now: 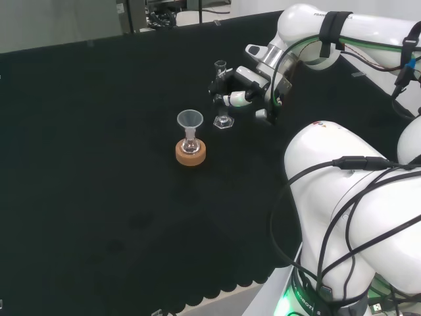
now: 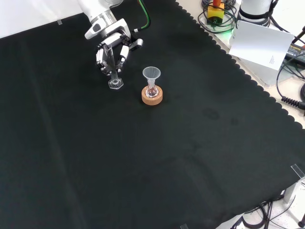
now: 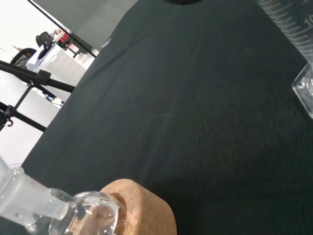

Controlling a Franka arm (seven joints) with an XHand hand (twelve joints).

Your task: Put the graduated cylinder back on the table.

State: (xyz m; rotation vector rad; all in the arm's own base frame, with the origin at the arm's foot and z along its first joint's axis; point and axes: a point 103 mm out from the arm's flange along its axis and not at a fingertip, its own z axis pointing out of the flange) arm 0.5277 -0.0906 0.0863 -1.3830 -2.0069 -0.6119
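The table lies under black cloth. In the front view the arm reaches in from the top, its hand tipped downward with fingers curled round the upright graduated cylinder, whose base rests on the cloth just left of a small flask carrying a funnel on a cork ring.

In the front view, the black-clothed worktop lay bare below and to the right of the ware. The only obstacle was a small flask with a funnel on a cork ring, just beside the graduated cylinder that the hand curled round. A narrow gap separated the two.
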